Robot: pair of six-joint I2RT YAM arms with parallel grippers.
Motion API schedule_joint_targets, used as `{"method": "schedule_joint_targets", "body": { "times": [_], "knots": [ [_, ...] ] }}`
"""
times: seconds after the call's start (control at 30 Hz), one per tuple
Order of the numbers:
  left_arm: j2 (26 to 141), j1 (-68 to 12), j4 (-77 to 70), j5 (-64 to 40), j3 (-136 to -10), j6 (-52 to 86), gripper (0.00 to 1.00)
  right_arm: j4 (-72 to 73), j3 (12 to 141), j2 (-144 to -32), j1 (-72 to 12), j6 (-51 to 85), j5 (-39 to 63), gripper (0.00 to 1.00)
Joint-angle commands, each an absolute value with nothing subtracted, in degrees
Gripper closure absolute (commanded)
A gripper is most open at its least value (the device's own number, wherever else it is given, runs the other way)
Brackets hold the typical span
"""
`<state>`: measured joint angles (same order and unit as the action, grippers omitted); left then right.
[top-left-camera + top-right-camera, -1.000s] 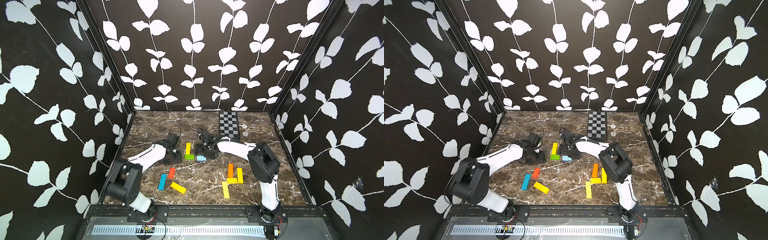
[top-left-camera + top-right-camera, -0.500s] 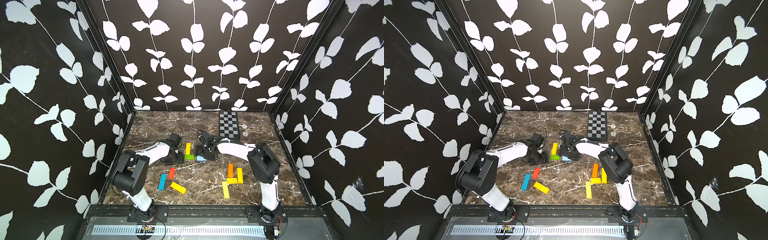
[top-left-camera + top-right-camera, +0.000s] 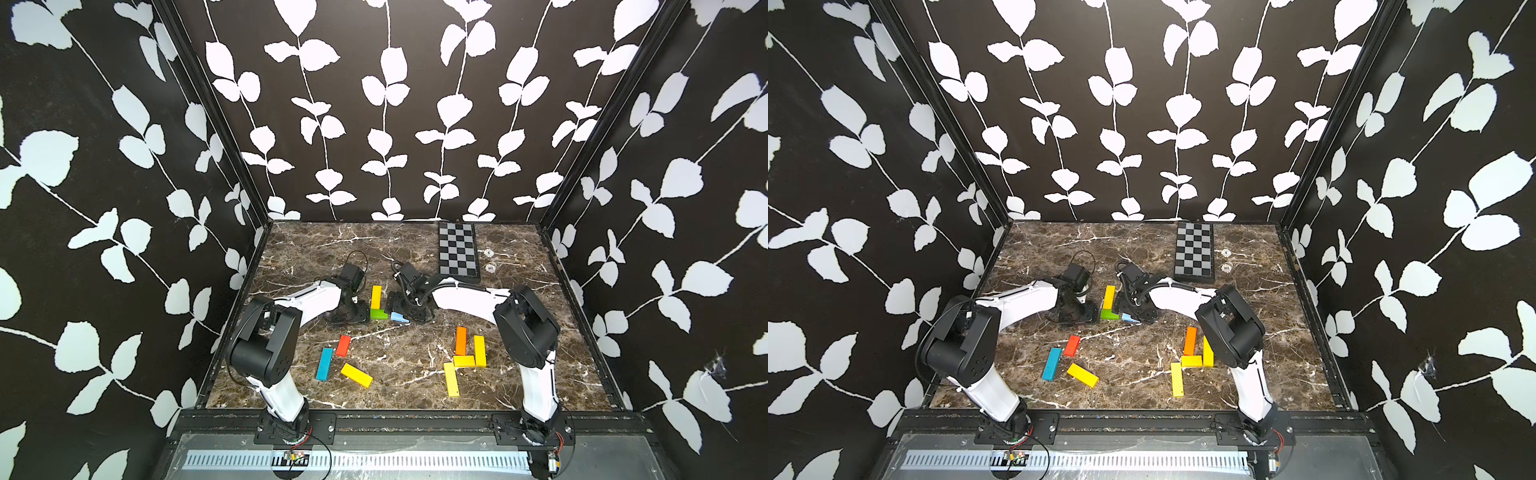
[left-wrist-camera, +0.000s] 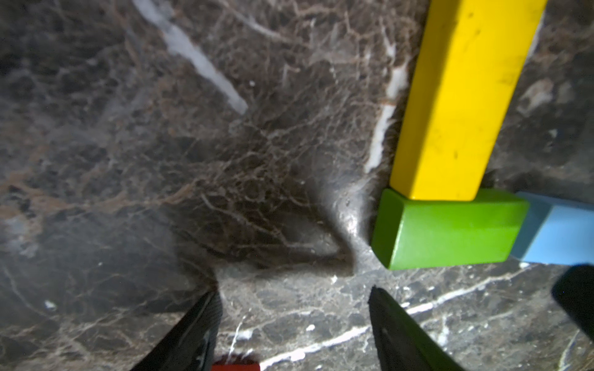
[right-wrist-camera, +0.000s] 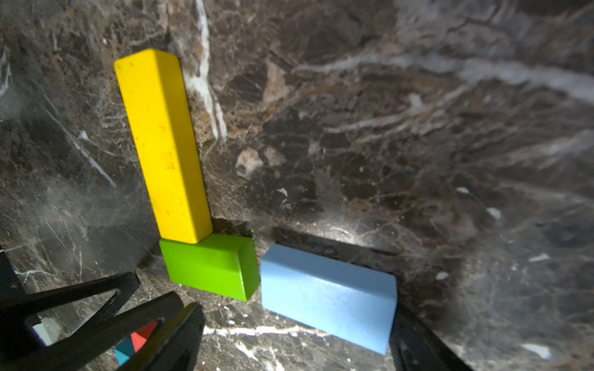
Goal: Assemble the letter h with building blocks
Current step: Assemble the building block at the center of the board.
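A long yellow block [image 3: 376, 296] lies on the marble with a short green block [image 3: 378, 313] across its near end and a light blue block [image 3: 400, 317] slightly askew beside the green one. My left gripper [image 4: 294, 308] is open and empty, just left of the green block [image 4: 446, 231]. My right gripper [image 5: 297, 324] is open around the near edge of the light blue block [image 5: 328, 295]. One finger is at the block's far end, the other stands well clear. In both top views the grippers [image 3: 353, 313] [image 3: 1138, 313] flank this group.
Red [image 3: 343, 345], blue [image 3: 324, 364] and yellow [image 3: 356, 375] blocks lie front left. An orange block [image 3: 461, 340] and three yellow ones [image 3: 479, 351] [image 3: 464, 361] [image 3: 451, 379] lie front right. A checkered board [image 3: 457, 249] is at the back right.
My left gripper's jaws have opened wider beside the green block, and the left arm's elbow has swung inward. The right gripper has barely moved.
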<state>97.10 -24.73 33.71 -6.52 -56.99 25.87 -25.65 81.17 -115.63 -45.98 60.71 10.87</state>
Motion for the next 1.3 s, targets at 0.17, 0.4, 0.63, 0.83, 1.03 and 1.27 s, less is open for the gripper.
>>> {"method": "schedule_joint_targets", "body": {
  "times": [0.17,0.4,0.63,0.83,1.03,1.27],
  "knots": [
    [100.25,-25.05,31.47,-6.66,-56.40,25.50,0.25,-25.36,83.14,-116.54,-46.32,62.58,10.50,0.13],
    [101.15,-25.05,30.67,-6.68,-56.35,25.73,0.24,-25.34,84.22,-117.29,-46.06,61.79,10.19,0.13],
    [101.83,-25.05,29.98,-6.46,-56.04,25.84,0.24,-25.07,84.31,-117.77,-46.06,61.61,10.65,0.13],
    [102.22,-25.05,29.78,-6.57,-56.07,26.09,0.25,-25.49,84.09,-116.82,-45.96,61.53,9.86,0.12],
    [97.97,-25.02,31.72,-7.47,-54.89,26.28,0.25,-26.49,83.75,-115.37,-45.03,60.84,8.98,0.11],
    [90.18,-24.49,35.23,-3.11,-57.36,27.57,0.24,-29.88,84.29,-112.83,-44.57,58.18,6.27,0.11]
  ]
}}
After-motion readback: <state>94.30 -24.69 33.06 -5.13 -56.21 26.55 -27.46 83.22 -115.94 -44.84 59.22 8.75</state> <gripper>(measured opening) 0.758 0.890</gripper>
